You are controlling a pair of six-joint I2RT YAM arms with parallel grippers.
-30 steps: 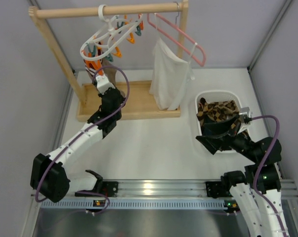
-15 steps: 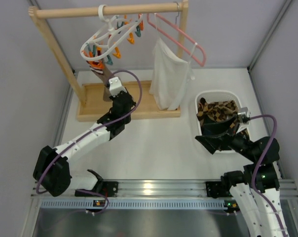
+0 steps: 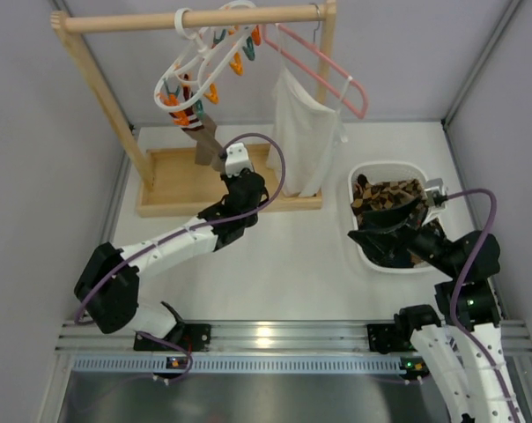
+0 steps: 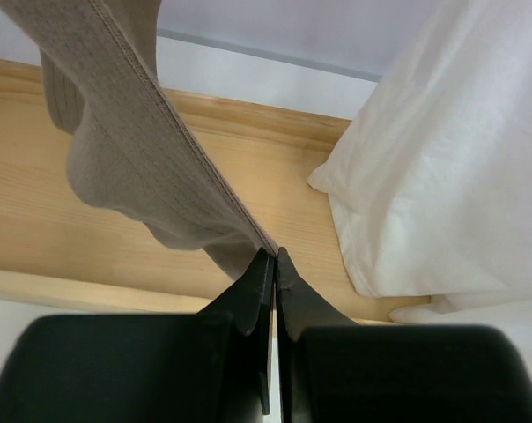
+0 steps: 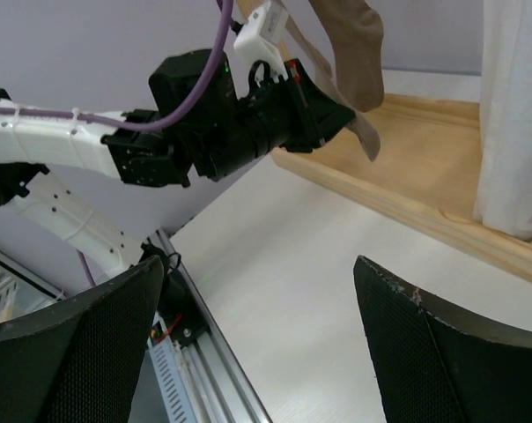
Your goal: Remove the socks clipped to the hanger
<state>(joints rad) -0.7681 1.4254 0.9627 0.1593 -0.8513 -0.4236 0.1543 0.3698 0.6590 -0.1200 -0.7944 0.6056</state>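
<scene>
A brown sock (image 3: 204, 139) with a striped cuff hangs from the white ring hanger (image 3: 194, 63) with orange and teal clothespins on the wooden rod; the hanger is tilted and drawn rightwards. My left gripper (image 3: 220, 159) is shut on the lower edge of this sock, which is stretched taut. In the left wrist view the jaws (image 4: 275, 256) are pressed together on the sock's seam (image 4: 129, 150). My right gripper (image 3: 374, 236) is open and empty at the near-left rim of the white basket (image 3: 365, 173), which holds argyle socks (image 3: 391, 197). The right wrist view shows its fingers (image 5: 72, 352) wide apart.
A white cloth garment (image 3: 303, 137) hangs from a pink wire hanger (image 3: 332, 72) just right of my left gripper; it also shows in the left wrist view (image 4: 442, 159). The rack's wooden base (image 3: 173, 181) and uprights (image 3: 99, 84) stand at the back left.
My left gripper has moved right and nearer, pulling the brown sock with it. The ring hanger has swung right along the rod. The right arm has barely shifted.
</scene>
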